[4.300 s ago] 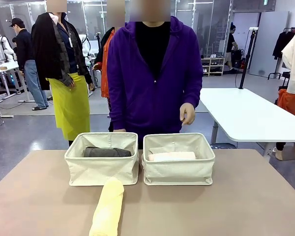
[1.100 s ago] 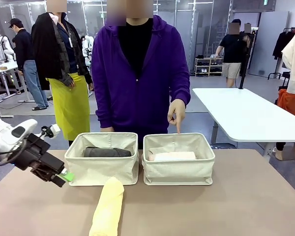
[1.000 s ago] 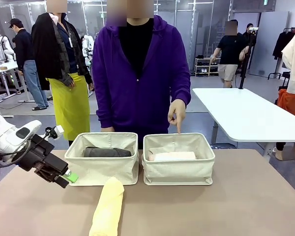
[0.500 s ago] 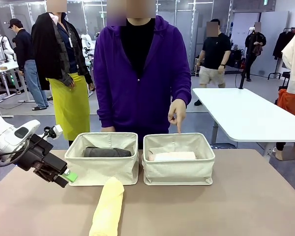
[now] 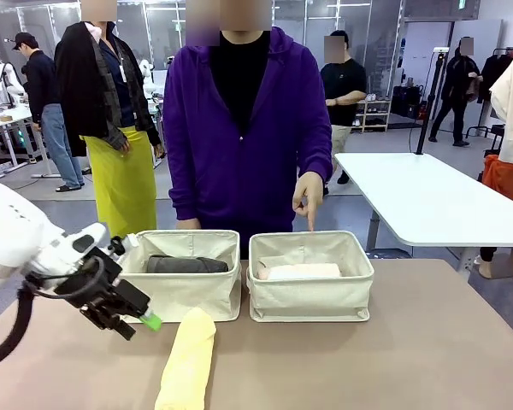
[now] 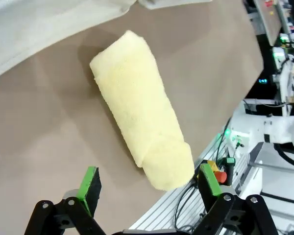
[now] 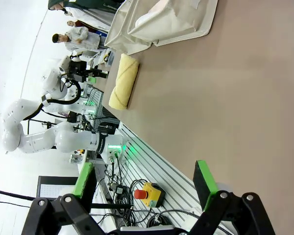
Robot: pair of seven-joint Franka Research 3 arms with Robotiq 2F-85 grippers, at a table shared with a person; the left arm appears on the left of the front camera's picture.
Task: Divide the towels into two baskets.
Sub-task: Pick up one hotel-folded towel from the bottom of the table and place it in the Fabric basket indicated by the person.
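On table (image 5: 427, 359), yellow towel (image 5: 186, 363) just right of left hand (image 5: 145, 323), fingers spread, gripping nothing.

Two baskets: one (image 5: 178, 286) toward the table's left edge, one (image 5: 310, 286) beside it. Three towels: dark grey (image 5: 186, 265), pale pink (image 5: 297, 272), pale yellow (image 5: 188, 359).

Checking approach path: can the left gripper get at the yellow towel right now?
Probably yes. The left gripper hangs open just beside the yellow towel, which lies alone on the table in front of the baskets, nothing between them.
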